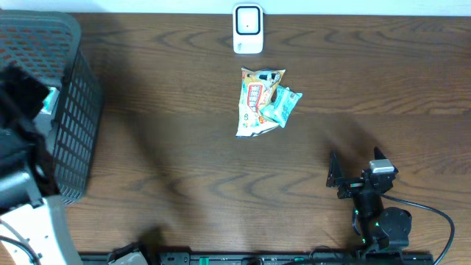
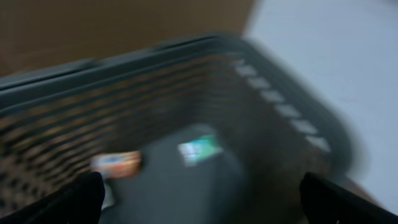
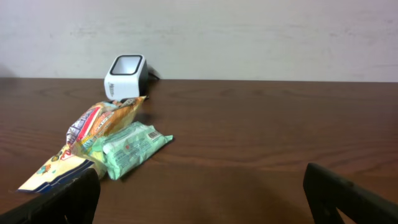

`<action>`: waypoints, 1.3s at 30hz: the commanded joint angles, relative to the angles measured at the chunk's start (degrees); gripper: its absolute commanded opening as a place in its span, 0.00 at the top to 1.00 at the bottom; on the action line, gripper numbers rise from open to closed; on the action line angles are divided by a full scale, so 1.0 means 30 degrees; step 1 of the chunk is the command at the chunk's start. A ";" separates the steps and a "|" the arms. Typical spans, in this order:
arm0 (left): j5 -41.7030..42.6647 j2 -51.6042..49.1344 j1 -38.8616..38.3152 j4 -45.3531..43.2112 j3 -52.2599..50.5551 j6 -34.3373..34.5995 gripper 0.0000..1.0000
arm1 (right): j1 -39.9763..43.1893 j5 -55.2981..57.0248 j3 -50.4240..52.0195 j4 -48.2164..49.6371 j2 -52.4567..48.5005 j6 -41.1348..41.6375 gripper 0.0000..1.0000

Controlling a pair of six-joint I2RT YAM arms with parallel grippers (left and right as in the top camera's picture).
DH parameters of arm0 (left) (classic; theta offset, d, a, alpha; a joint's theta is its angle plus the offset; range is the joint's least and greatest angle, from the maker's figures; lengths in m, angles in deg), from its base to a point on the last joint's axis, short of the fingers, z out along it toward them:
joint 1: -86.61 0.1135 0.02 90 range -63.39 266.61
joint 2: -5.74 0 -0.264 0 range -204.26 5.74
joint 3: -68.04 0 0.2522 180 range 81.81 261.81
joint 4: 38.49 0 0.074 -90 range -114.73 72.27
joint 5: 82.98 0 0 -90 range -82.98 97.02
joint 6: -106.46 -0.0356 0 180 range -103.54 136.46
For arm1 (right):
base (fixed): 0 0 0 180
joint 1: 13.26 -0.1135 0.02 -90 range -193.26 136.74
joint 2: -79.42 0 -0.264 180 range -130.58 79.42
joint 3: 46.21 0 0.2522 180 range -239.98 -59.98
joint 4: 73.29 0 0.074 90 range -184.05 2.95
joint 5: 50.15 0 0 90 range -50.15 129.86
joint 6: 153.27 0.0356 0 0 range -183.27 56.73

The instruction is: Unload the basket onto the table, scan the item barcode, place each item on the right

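A white barcode scanner [image 1: 248,29] stands at the table's far edge, facing forward [image 3: 124,76]. In front of it lie two items touching each other: a yellow-orange snack bag [image 1: 255,103] [image 3: 93,127] and a pale green packet [image 1: 282,105] [image 3: 132,146]. My right gripper [image 1: 355,158] rests low near the front right, open and empty [image 3: 202,199], pointed toward the items. My left gripper [image 2: 202,205] hangs open over the dark mesh basket [image 2: 186,50], nothing between its fingers. That view is blurred; an orange packet [image 2: 117,163] and a teal packet [image 2: 199,149] lie on the basket floor.
The dark mesh basket [image 1: 73,110] fills the left end of the brown wooden table, with my left arm above it. A black cable [image 1: 441,221] loops from the right arm's base at the front edge. A pale wall runs behind the scanner.
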 commanded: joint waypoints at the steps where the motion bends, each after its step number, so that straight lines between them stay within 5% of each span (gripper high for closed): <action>1: -0.0270 -0.1260 0.2871 0.0481 0.0168 0.0204 0.00 | -0.0153 0.0153 0.0029 -0.0080 0.0066 -0.0284 0.01; 6: -0.0270 -0.3636 0.4750 0.2266 0.0168 0.3555 0.01 | -0.0153 0.0153 0.0029 -0.0080 0.0066 -0.0284 0.01; 21: -0.3694 -1.0848 0.4823 0.2419 0.0160 0.3453 0.02 | -0.0153 0.0153 0.0029 -0.0080 0.0066 -0.0284 0.01; 29: -0.3701 -1.3151 0.4823 0.0678 0.0160 -0.0131 0.01 | -0.0153 0.0153 0.0029 -0.0080 0.0066 -0.0284 0.01; 34: -0.3694 -1.4338 0.4823 0.0124 0.0138 -0.5792 0.00 | -0.0153 0.0153 0.0029 -0.0080 0.0066 -0.0284 0.01; 39: -0.3701 -1.4928 0.4823 0.0109 -0.0022 -0.8641 0.04 | -0.0153 0.0153 0.0029 -0.0080 0.0066 -0.0284 0.01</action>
